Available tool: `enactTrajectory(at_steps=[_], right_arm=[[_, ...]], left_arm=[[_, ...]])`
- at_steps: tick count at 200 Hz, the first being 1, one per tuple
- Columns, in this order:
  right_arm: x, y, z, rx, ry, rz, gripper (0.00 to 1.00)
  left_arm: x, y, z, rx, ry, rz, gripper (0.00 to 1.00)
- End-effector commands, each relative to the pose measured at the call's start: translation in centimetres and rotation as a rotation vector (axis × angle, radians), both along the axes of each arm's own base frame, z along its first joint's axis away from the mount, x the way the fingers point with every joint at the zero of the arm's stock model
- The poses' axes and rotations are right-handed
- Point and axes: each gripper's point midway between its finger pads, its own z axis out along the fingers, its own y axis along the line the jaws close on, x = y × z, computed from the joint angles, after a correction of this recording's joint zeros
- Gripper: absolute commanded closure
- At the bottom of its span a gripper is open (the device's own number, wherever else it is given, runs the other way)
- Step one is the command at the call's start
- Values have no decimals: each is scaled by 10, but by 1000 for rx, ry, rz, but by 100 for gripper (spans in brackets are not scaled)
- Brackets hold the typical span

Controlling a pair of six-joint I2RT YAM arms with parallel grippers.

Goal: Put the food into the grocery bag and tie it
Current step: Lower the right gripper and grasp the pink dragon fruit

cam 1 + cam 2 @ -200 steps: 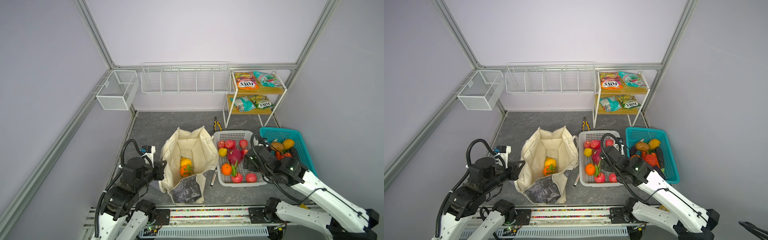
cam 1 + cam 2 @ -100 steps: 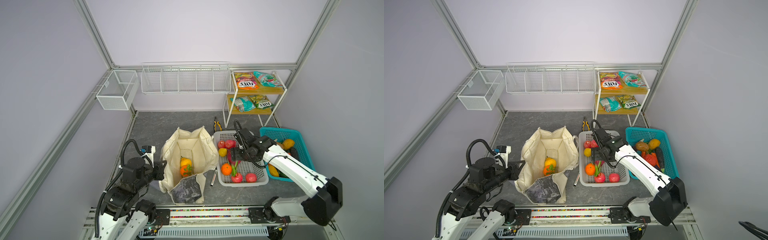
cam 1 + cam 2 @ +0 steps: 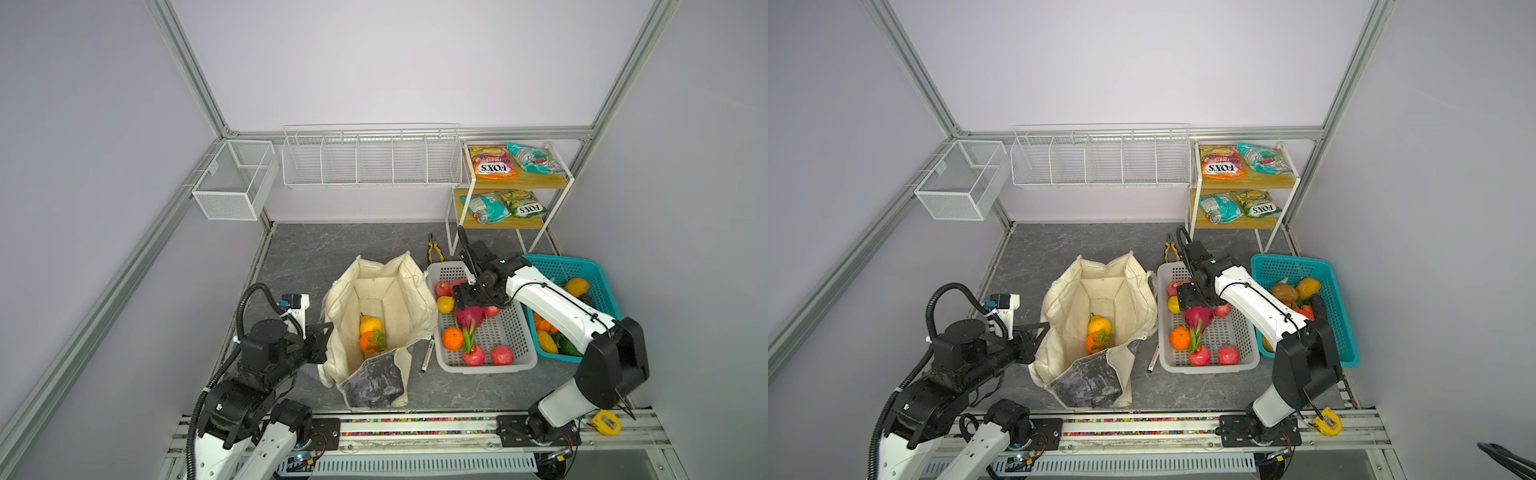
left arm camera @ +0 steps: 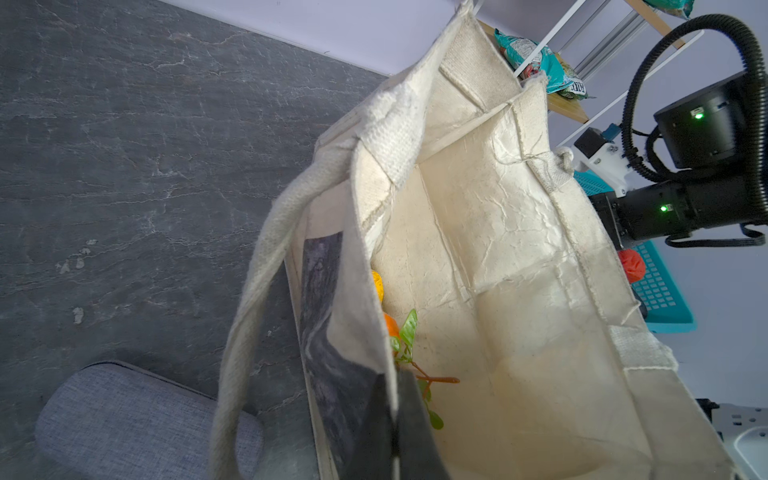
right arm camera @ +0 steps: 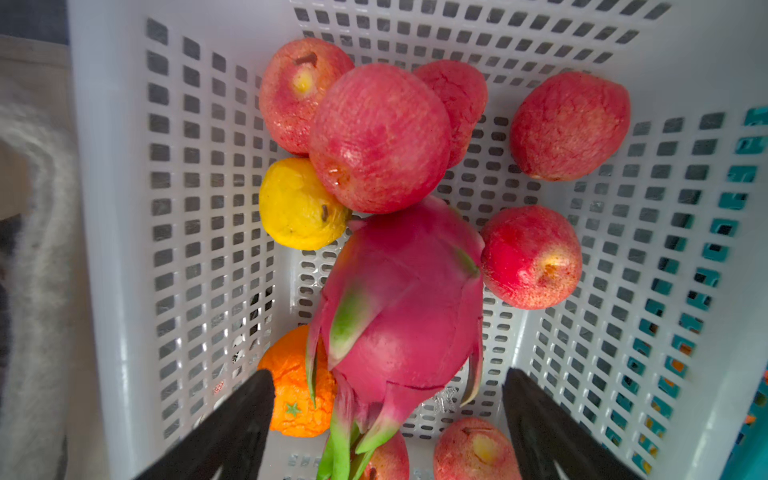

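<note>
place: robot lab cell | cues: aluminium frame [image 3: 189, 70], plain walls [image 3: 374, 62], arms [image 3: 552, 303] on a rail [image 3: 415, 433]

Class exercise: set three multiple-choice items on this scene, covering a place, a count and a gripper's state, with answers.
1. Where is the dragon fruit? A grocery bag; B white basket; C held by the right gripper.
2. Fruits visible inside the grocery bag? A one; B three; C two.
3. The right gripper is: A open over the dragon fruit; B shut on it; C shut on the bag.
Answers: 1 B, it lies among the basket's fruit. 2 C, only the yellow citrus and leafy orange show. 3 A, the wrist view shows its fingers wide apart.
</note>
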Motion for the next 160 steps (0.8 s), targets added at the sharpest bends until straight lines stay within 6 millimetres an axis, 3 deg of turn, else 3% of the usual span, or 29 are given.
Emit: enactTrajectory(at_steps=[1, 78, 160], right_arm=[[4, 4, 0, 21, 11, 23, 11], [18, 10, -18, 61, 46, -19, 11], [20, -5, -28, 13, 74, -68, 11]], left_arm=[[-1, -2, 4, -2, -30, -22, 100], [-2, -3, 5, -5, -35, -25, 100], [-3, -2, 6, -7, -40, -26, 100]])
